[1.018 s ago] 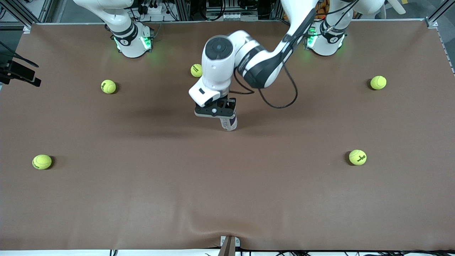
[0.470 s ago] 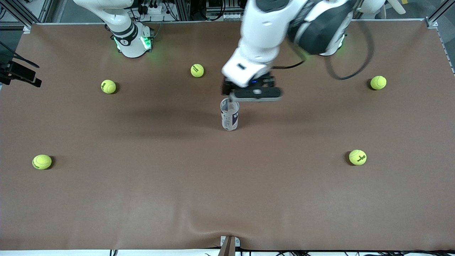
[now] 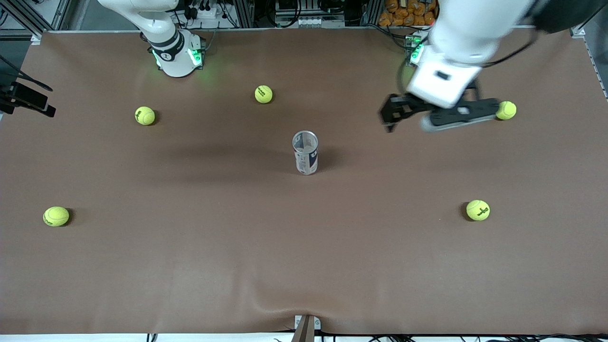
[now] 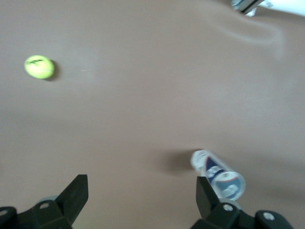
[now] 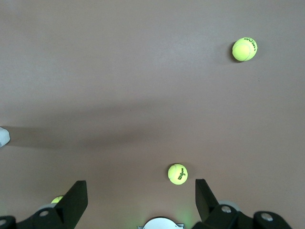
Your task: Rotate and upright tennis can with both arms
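The right gripper (image 5: 138, 202), spread wide and empty, waits up near its base. At the middle of the worktop (image 3: 190, 266) the tennis can (image 3: 305, 153) stands upright, so the task looks done. The left gripper (image 3: 439, 114), wide open, hangs toward its own end.

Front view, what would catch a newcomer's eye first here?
The tennis can standing upright alone mid-table, open end up. Next, the left tool, fingers spread and empty, in the air toward the left arm's end, beside a tennis ball. The right arm waits at its base; its tool is open, holding nothing.
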`<state>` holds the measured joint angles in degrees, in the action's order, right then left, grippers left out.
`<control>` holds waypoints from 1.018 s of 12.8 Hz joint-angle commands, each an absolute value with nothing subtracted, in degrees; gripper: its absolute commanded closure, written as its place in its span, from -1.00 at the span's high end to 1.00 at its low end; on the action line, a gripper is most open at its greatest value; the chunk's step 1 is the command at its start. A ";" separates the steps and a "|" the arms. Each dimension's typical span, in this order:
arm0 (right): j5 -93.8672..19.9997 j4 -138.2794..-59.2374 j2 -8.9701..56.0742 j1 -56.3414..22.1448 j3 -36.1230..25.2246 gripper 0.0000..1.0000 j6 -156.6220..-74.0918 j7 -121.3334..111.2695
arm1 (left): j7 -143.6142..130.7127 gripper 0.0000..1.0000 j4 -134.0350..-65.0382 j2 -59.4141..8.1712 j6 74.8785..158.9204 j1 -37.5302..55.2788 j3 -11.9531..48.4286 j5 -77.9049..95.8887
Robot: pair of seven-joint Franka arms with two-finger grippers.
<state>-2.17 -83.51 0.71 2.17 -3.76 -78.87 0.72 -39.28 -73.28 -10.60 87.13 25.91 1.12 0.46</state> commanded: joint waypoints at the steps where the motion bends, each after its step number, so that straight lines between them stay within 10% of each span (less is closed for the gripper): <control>1: -1.93 -83.50 0.62 2.72 -3.16 1.00 -79.10 1.49 | -31.32 1.00 -74.88 -8.00 82.46 20.59 1.84 -0.88; 13: -1.93 -83.50 0.88 2.72 -3.25 1.00 -79.10 1.41 | -12.50 1.00 -95.26 5.26 90.52 4.23 2.11 -0.70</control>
<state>-2.17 -83.56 0.83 2.17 -3.74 -78.90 0.72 -15.24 -87.72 -0.03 86.77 5.96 1.33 0.41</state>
